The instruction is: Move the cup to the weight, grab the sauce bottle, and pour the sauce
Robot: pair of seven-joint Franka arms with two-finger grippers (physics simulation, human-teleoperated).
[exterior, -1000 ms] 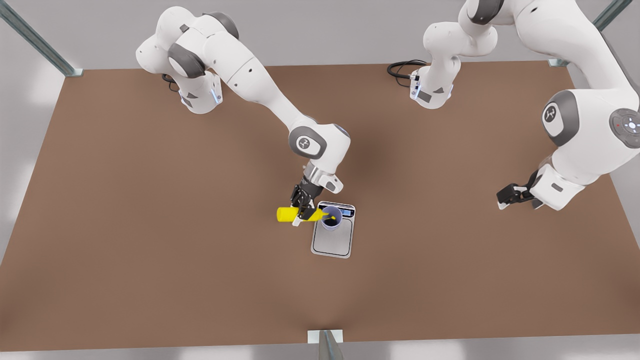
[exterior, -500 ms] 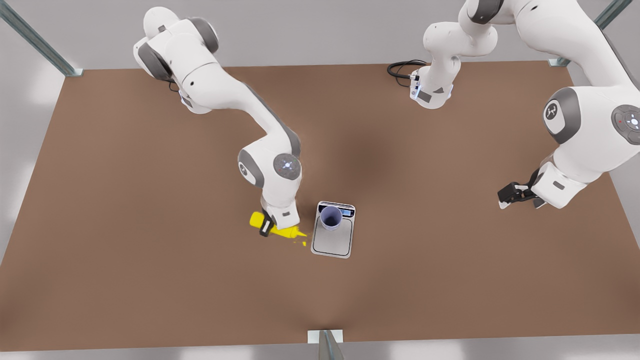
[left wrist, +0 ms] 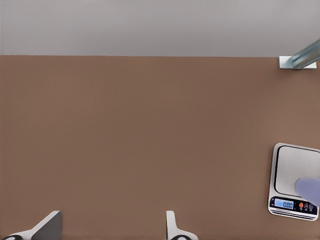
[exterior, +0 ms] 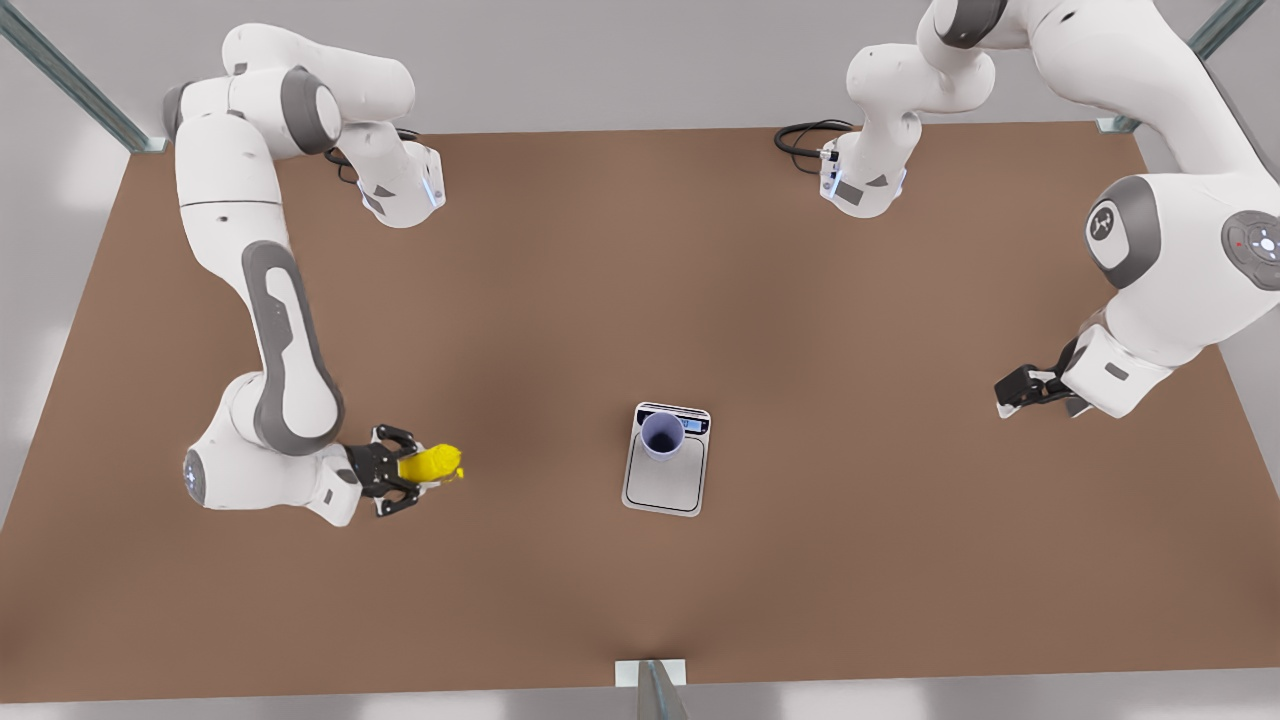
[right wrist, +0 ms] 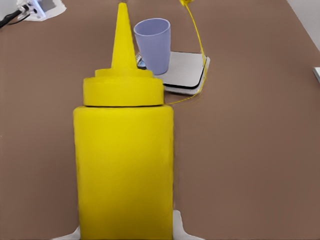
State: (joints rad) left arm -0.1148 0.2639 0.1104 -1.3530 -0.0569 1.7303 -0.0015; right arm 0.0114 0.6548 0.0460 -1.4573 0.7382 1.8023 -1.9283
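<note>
On the brown table (exterior: 560, 600), the right gripper (exterior: 398, 470) pinches the sauce bottle (exterior: 430, 462); the left gripper (exterior: 1020, 390) waits, fingers spread.

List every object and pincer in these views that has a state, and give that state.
right pincer: shut on sauce bottle, at the front view's left
left pincer: open, waiting
sauce bottle: held upright, away from the weight
cup: upright on the weight
weight: display lit
sauce: thin strand near the bottle
</note>
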